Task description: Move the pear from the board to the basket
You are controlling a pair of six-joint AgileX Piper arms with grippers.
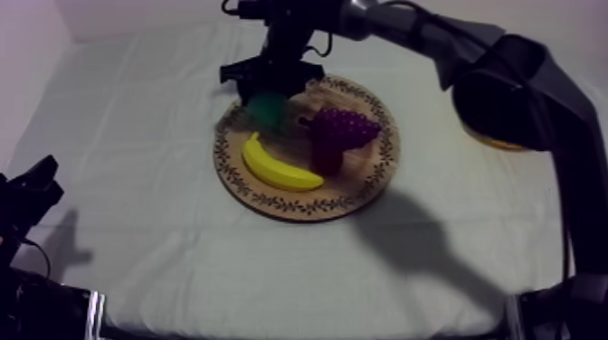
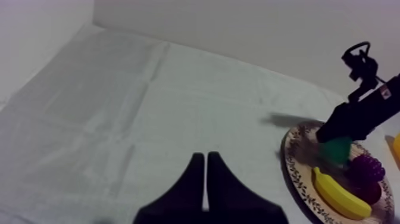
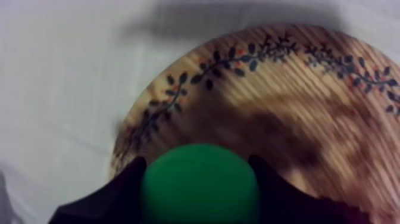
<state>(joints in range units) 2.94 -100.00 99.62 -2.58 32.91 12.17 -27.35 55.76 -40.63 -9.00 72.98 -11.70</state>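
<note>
Nearest to you, at the near left corner of the table (image 1: 163,271), your left gripper (image 1: 41,176) sits low, well apart from everything else. From its own wrist, its black fingers (image 2: 191,182) lie pressed together in a narrow wedge with nothing between them. They point across bare cloth, with the board off to one side.

The board (image 1: 366,181) lies in the middle of the table and carries four pieces of toy fruit. The banana (image 1: 280,167) lies along its near left side. The small red fruit (image 1: 327,155) is just beside the banana's far end. The grapes (image 1: 346,127) sit against the red fruit on its far side.

The pear (image 1: 265,108) is at the board's far left rim, and your right gripper (image 1: 271,89) has it. In the right wrist view the jaws are clamped on the green pear (image 3: 199,187), one finger (image 3: 122,190) on each flank, with the patterned rim just beyond. You cannot tell whether the pear rests on the wood or hangs just above it.

The right arm (image 1: 507,81) comes in from the far right, stretches along the board's far side and turns its gripper down over that rim.

The basket (image 1: 489,137) stands at the table's right edge, mostly behind that arm, so its contents are hidden.
</note>
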